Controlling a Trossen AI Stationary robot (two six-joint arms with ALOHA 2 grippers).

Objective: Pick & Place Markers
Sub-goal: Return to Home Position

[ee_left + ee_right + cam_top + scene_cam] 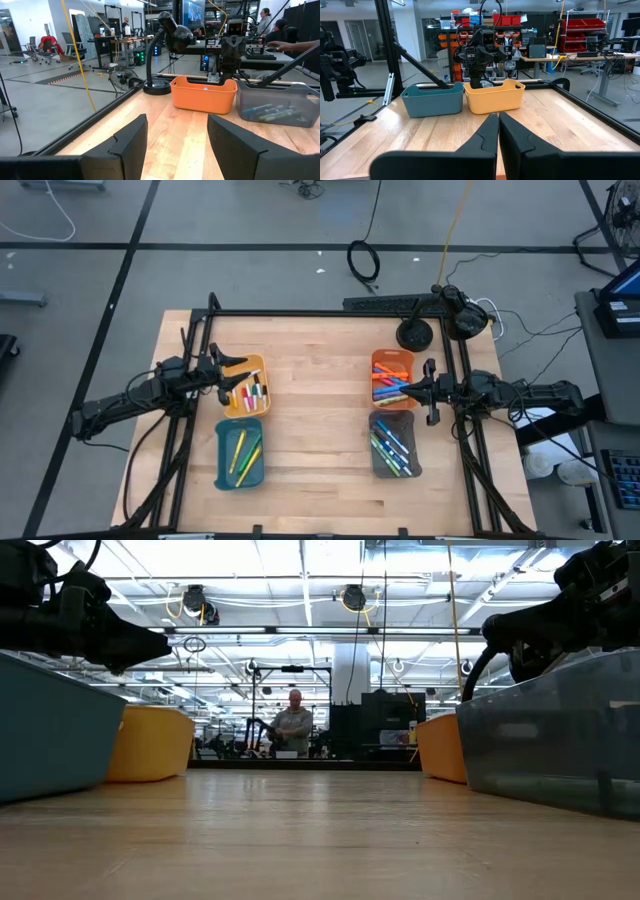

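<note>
Markers [250,393]: every one I can see lies inside one of four bins. None shows on the bare wood of the table [320,430].

Bins, high view: yellow bin [260,362] far left, teal bin [222,470] near left, orange bin [392,354] far right, grey bin [374,465] near right. Each holds markers.

Left gripper [177,125]: above the yellow bin's left rim, fingers about half open, nothing between them. Right gripper [498,116]: by the orange bin's right side, toward its near end, fingers nearly touching, nothing held.

Risk (judgement): sorting looks complete, so only the arms' retreat is left.
- The bins look light and appear to sit loose on the wood, and both grippers are close to rims.
- A finger drawn back too low could hook a wall and drag or tip the bin, scattering markers.
- The left gripper is the greater hazard, because its half-open fingers sweep wider and it sits over a rim.

Views:
- Only the high view shows the bins' contents and the wood between them.
- The low view gives bin walls alone, with the contents hidden, plus a person [294,725] far off in the room.
- Only the wrist views settle the finger spacing.
- The left wrist view also shows markers through the grey bin's clear wall.
</note>
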